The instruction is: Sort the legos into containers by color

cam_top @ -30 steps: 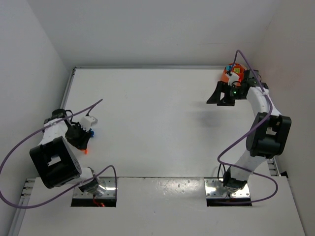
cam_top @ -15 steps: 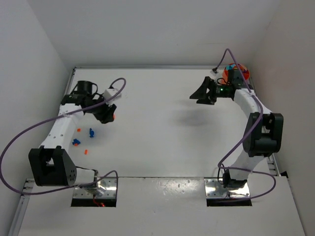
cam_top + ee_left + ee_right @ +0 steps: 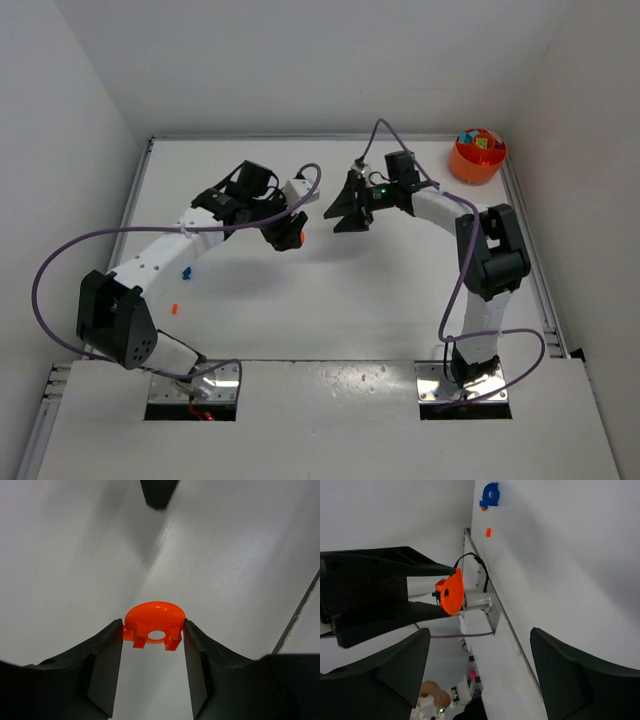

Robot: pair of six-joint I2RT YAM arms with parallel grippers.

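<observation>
Both arms are reaching toward the middle of the table [image 3: 400,290] now. A second ago the left arm was folded by the left edge and the right gripper was sitting beside the tub. The left gripper [image 3: 287,234] is pointing at the right gripper [image 3: 343,208], and the two are hanging near each other without touching.

The left gripper is clamping a rounded orange piece [image 3: 155,617] between its fingers [image 3: 107,655]. The left wrist view is showing the piece's domed top, a round hole in its face and small tabs along its lower edge. Its sides are pressing against both inner finger faces.

The right gripper is standing wide and carrying nothing. Its wrist camera is looking between its fingers [image 3: 390,662] straight at the left gripper and the orange piece.

The orange tub [image 3: 470,172] is sitting in the far right corner of the table, well apart from both grippers. Small coloured legos [image 3: 480,143] are lying inside it.

On the left side of the table a blue lego [image 3: 186,271] is lying in the open. A small orange lego [image 3: 174,309] is lying nearer the arm bases. Both are resting untouched beside the left arm's long white link.
</observation>
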